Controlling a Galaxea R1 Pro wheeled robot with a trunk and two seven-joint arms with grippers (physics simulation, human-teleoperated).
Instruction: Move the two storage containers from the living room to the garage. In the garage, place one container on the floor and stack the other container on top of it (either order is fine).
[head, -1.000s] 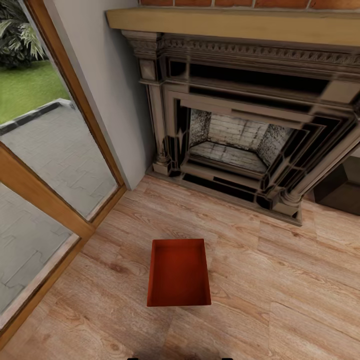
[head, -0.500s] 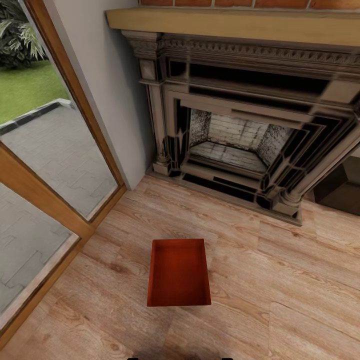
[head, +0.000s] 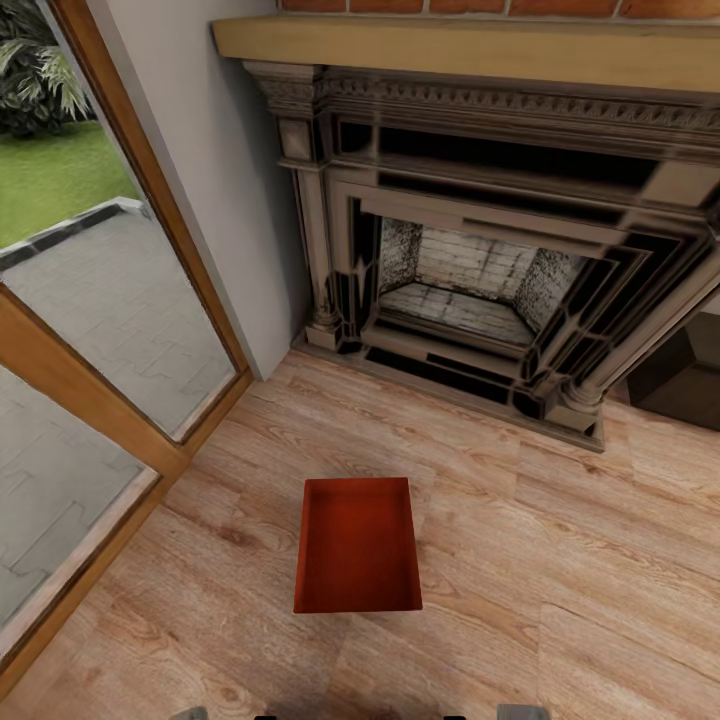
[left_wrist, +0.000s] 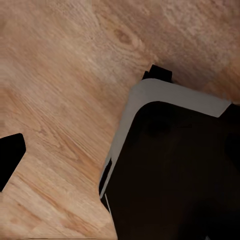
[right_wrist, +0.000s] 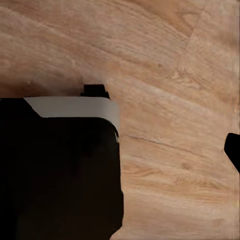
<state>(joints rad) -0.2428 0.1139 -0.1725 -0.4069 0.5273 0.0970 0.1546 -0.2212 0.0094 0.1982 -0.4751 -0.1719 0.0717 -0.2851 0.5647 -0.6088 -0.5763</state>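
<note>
A red-orange rectangular open-topped storage container (head: 357, 545) with thin plain walls sits upright on the light wood plank floor (head: 560, 560) of the living room, in the lower middle of the head view, its long side running away from the robot. It stands apart from everything else, with bare planks all around it. Its inside holds nothing that can be seen.

Beyond it, against the far wall, rises a dark ornate fireplace (head: 480, 290) with carved mouldings and a pale brick-lined firebox, under a pale wooden mantel shelf (head: 460, 50) and a strip of red brick (head: 500, 6). A plain grey wall (head: 215, 170) meets the fireplace at its left. Further left stand wood-framed glass doors (head: 95, 400), through which grey paving and a green lawn show. A dark boxy piece (head: 685, 375) sits at the right edge, beside the fireplace.

In the left wrist view, the planks (left_wrist: 60, 100) lie under a dark body with a grey rim (left_wrist: 170, 165), part of the robot. The right wrist view shows the same kind of dark, grey-edged body (right_wrist: 60, 165) over the planks.

Whether either end effector is spread or pressed together cannot be told.
</note>
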